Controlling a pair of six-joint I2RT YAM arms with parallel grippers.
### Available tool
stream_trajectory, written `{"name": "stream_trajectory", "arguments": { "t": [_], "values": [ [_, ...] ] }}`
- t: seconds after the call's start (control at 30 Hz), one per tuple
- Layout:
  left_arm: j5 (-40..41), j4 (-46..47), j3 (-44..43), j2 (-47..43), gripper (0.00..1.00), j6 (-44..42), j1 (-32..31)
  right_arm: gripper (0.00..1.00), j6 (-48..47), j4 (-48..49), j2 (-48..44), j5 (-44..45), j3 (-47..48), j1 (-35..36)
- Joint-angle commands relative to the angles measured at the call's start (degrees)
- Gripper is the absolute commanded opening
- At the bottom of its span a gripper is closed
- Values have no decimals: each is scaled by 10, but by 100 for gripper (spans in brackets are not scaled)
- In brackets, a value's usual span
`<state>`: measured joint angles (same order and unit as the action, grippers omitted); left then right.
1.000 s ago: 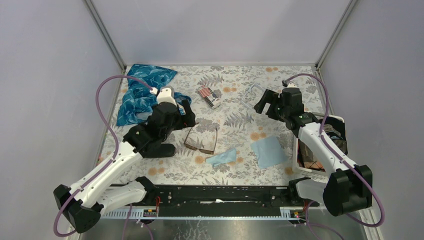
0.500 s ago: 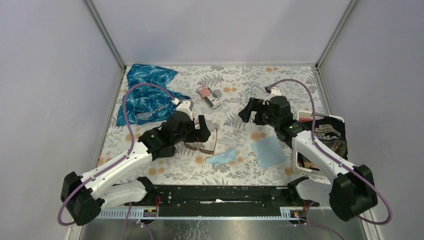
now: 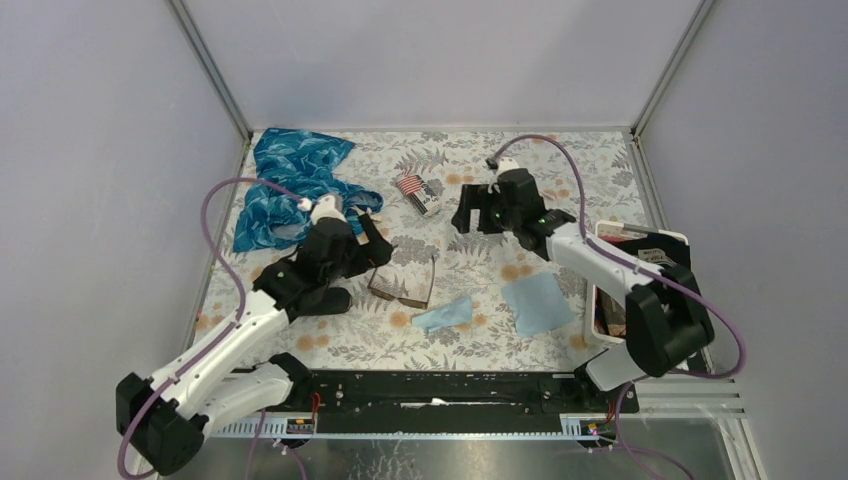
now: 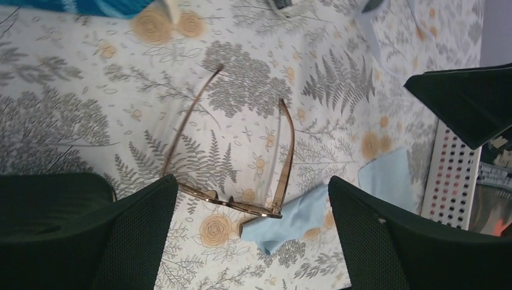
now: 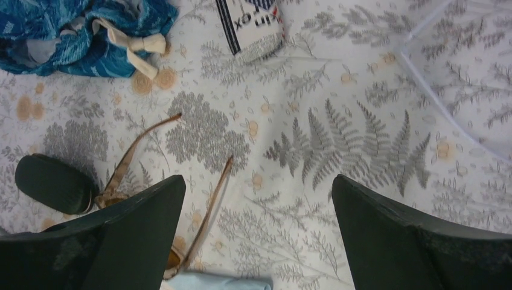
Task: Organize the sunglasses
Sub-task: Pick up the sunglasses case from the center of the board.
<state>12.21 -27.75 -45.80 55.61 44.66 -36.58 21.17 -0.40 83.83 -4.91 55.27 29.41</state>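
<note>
The sunglasses (image 3: pixel 402 284) lie mid-table with both slim arms unfolded and their brown-tinted front toward the near edge. My left gripper (image 3: pixel 379 240) hovers open just left of them. In the left wrist view the sunglasses (image 4: pixel 232 157) sit ahead of the open gripper (image 4: pixel 250 238), the frame's left end hidden behind one finger (image 4: pixel 136 235). My right gripper (image 3: pixel 468 216) hangs open behind and to the right of them. Its wrist view shows the sunglasses' arms (image 5: pixel 212 194) by the left finger (image 5: pixel 130 241), with nothing between the fingers of the gripper (image 5: pixel 256 241).
A black oval case (image 3: pixel 322 299) lies under the left arm. Two light blue cloths (image 3: pixel 443 314) (image 3: pixel 537 302) lie near the front. A flag-print pouch (image 3: pixel 420 194) and a blue patterned bag (image 3: pixel 290 180) sit further back. A white tray (image 3: pixel 640 238) stands right. A clear object (image 5: pixel 450 90) is at the back, just right of the middle.
The right gripper has swung left from the table's right side toward the middle. The left gripper reached out over the sunglasses, then drew back a little. Both stayed open.
</note>
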Motion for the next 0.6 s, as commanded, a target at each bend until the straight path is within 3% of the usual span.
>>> {"name": "stream_trajectory", "arguments": {
  "t": [0.0,0.07,0.23,0.4,0.57],
  "values": [
    [-23,23,48,-30,99,67,39,100,-45,-9,67,31,106,15],
    [-27,20,44,-27,99,67,46,100,-37,-25,107,45,155,15],
    [39,-30,17,-19,99,63,47,100,-80,-170,271,67,363,16],
    [48,-42,22,-40,99,81,47,100,-98,-203,392,64,480,16],
    [33,-50,31,-50,99,78,47,100,-101,-211,458,30,556,18]
  ]
}}
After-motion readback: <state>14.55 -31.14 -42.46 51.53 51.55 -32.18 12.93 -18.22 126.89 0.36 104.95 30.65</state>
